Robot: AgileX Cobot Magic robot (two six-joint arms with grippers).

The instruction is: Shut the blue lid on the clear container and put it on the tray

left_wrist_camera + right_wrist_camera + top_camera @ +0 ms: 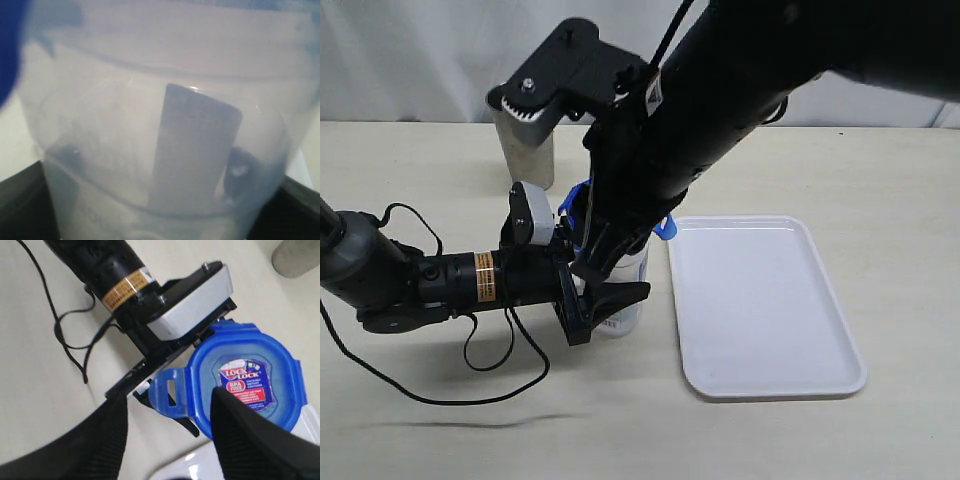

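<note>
2 arms at 1 table [880, 170]. Low from the left, lying nearly flat: left gripper [603, 308], clamped sideways on the clear container [632, 275], 1 jaw each side of the lower body. Same in left wrist view: filled almost wholly with the clear wall, black jaws at 2 corners, pale label [195, 150] seen through the plastic, blur of blue at 1 edge. Container upright on the table, just beside the left long edge of the tray [770, 300] in exterior view, not on it.

Seated on the container mouth: blue lid [207, 357], sticker [245, 385] facing up, at least 1 clip tab [170, 392] flipped outward, not snapped down; other tabs hard to tell.

Down from upper right, over the lid: right gripper [170, 400], part open, pinching nothing. 1 finger [250, 435] overlapping the lid rim in right wrist view, the other over bare table past the flipped tab, tab in the gap between them. Touching the lid or just above it: cannot tell.

White camera housing [195, 300] of the left arm right next to the lid. Corner of the tray also visible in right wrist view, near the container. Behind both arms, well apart from the tray: 1 grey steel tumbler [525, 155], upright. Black cable [470, 375] looped on the table below the left arm.
</note>
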